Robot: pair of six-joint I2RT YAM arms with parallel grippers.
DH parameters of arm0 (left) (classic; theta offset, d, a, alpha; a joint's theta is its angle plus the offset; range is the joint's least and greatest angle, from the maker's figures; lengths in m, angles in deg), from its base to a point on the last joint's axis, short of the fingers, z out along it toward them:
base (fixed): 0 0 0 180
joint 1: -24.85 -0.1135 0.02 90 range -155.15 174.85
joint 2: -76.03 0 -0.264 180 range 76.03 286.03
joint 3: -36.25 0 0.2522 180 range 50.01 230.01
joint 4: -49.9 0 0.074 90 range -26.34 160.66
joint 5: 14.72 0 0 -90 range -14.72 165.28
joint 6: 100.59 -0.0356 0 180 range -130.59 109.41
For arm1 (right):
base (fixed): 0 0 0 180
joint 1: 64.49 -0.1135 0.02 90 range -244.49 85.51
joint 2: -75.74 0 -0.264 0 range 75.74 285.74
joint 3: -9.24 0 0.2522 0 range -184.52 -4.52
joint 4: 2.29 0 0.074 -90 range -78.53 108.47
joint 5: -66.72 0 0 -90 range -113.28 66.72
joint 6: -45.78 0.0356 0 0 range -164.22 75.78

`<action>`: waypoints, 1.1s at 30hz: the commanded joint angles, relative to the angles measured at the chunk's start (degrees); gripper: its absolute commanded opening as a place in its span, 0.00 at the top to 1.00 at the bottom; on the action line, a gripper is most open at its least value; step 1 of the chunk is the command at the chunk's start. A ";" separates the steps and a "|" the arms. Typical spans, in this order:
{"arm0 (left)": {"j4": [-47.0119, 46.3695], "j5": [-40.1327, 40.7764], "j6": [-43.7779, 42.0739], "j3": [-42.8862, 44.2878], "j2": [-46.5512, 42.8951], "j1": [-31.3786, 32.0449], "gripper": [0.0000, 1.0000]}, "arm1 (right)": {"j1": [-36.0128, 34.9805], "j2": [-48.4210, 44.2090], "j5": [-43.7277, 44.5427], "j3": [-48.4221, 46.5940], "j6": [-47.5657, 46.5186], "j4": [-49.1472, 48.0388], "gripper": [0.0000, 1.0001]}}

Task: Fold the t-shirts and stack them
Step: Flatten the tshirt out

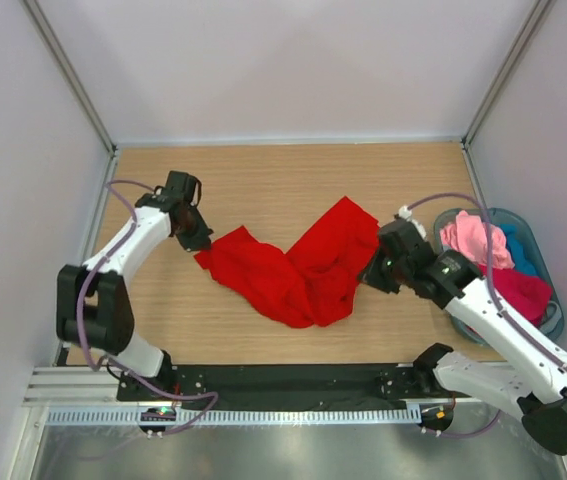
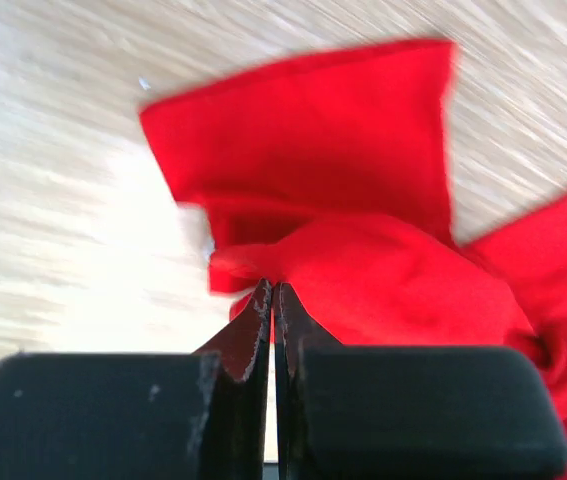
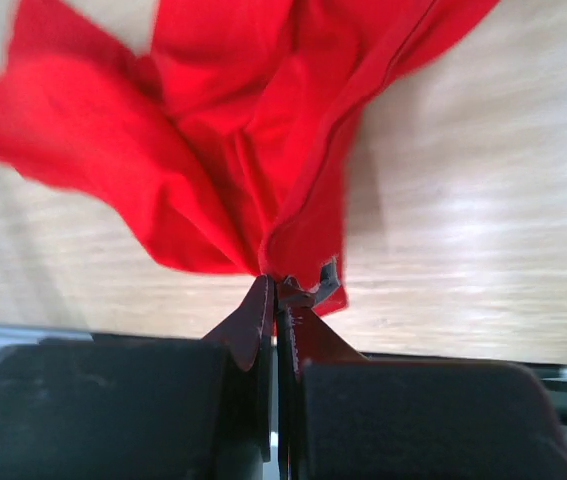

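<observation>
Two grippers hold one red tee (image 1: 298, 268) between them on the table (image 1: 263, 180). The left gripper (image 1: 201, 240) pinches the tee's left end. In its wrist view the jaws are closed to a thin slit with a fold of red cloth caught at the tips, though that view is smeared and the cloth's edges look soft. The right gripper (image 1: 371, 275) is clamped on the tee's right side. Its wrist view shows the jaws pressed together on a bunched edge, with a small dark bit at the tips that I cannot identify. From above, both sets of fingertips are hidden under the gripper bodies, so the grasp points cannot be seen there.

The tee lies crumpled in a rough V that dips toward the near edge in the middle, with one broad flap reaching toward the far right. Which part is sleeve, hem or neck cannot be told. Whether the cloth between the grippers rests on the wood or hangs just off it is unclear.

At the right edge sits a basket (image 1: 538, 232), partly covered by the right arm. In it lie a pink tee (image 1: 468, 240), a teal tee (image 1: 520, 250) mostly hidden behind the pink, and a crimson tee (image 1: 523, 290) crossed by the arm. All three are bunched and lie apart from the red tee.
</observation>
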 commanded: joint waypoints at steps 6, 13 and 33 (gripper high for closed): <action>-3.19 1.81 -8.03 19.20 19.98 -6.15 1.00 | -16.94 10.26 -1.78 5.56 13.91 -19.06 0.99; 7.27 2.78 -12.51 44.35 31.68 -9.24 0.90 | -26.71 22.50 -3.44 -3.06 13.65 -20.12 0.82; -0.19 -15.15 2.06 -4.39 -7.32 15.01 0.36 | 13.71 27.33 3.24 -3.51 -2.96 -3.76 0.55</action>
